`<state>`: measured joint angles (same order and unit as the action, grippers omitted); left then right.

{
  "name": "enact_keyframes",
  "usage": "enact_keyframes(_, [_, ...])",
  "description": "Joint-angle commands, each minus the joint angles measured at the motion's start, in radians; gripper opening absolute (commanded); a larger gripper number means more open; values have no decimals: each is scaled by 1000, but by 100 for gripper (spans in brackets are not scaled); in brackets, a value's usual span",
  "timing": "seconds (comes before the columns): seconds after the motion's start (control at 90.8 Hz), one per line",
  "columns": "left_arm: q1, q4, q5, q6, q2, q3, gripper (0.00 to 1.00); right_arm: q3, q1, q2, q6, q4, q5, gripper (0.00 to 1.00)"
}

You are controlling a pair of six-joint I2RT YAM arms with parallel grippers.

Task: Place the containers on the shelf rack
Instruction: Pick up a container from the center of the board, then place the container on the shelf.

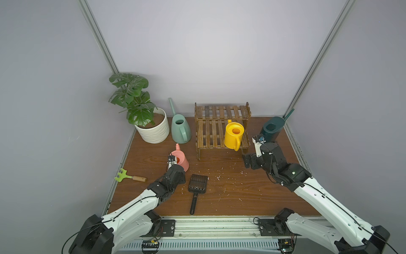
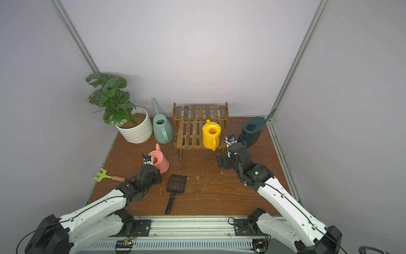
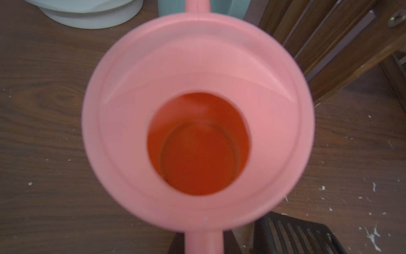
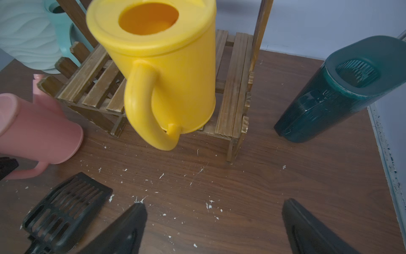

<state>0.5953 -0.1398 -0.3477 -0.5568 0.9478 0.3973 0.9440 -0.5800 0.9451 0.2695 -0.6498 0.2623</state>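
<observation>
Left gripper [image 1: 175, 165] is pinching the handle of the pink can [image 1: 182, 160], which is sitting on the table [image 1: 219, 193] near the left front corner of the shelf rack [image 1: 208, 132]. Right gripper [image 4: 214, 222] is hanging spread wide, gripping nothing, just in front of the yellow can [image 1: 233, 134], which is standing on the lower tier's right side. Mint-green can [image 1: 180, 129] is standing left of the rack and dark-teal can [image 1: 270, 129] right of it, both on the table.

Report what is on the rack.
Only the yellow can stands on the rack, on its lower tier, upright, handle overhanging the front edge. The upper tier holds nothing. The slats beneath the can are hidden.
</observation>
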Motion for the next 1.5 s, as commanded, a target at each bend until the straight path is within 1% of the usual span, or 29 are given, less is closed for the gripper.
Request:
enact_keyframes(0.0, [8,-76,11,10,-42,47,11,-10,5,-20,6,6,3,99])
enact_keyframes(0.099, [8,-122,35,13,-53,73,11,-11,5,-25,11,6,2,99])
enact_keyframes(0.275, [10,-220,96,25,-45,170,10,-12,5,-30,13,4,7,99])
enact_keyframes(0.44, [8,-286,104,37,-105,253,10,-8,6,-42,13,2,8,99])
enact_keyframes(0.605, [9,-362,119,63,-94,338,10,-9,5,-49,16,0,10,99])
enact_keyframes(0.815, [9,-411,108,98,-133,421,10,-8,7,-50,20,-1,14,99])
enact_keyframes(1.002, [14,-478,151,122,-56,533,9,-11,7,-51,25,0,19,99])
enact_keyframes(1.09, [40,-503,142,115,-16,574,9,-10,7,-54,24,0,17,99])
enact_keyframes(1.398, [252,-535,-5,41,138,714,9,-5,7,-61,22,-6,14,99])
enact_keyframes(1.486, [288,-536,-36,33,172,758,8,-6,9,-61,22,-5,13,99])
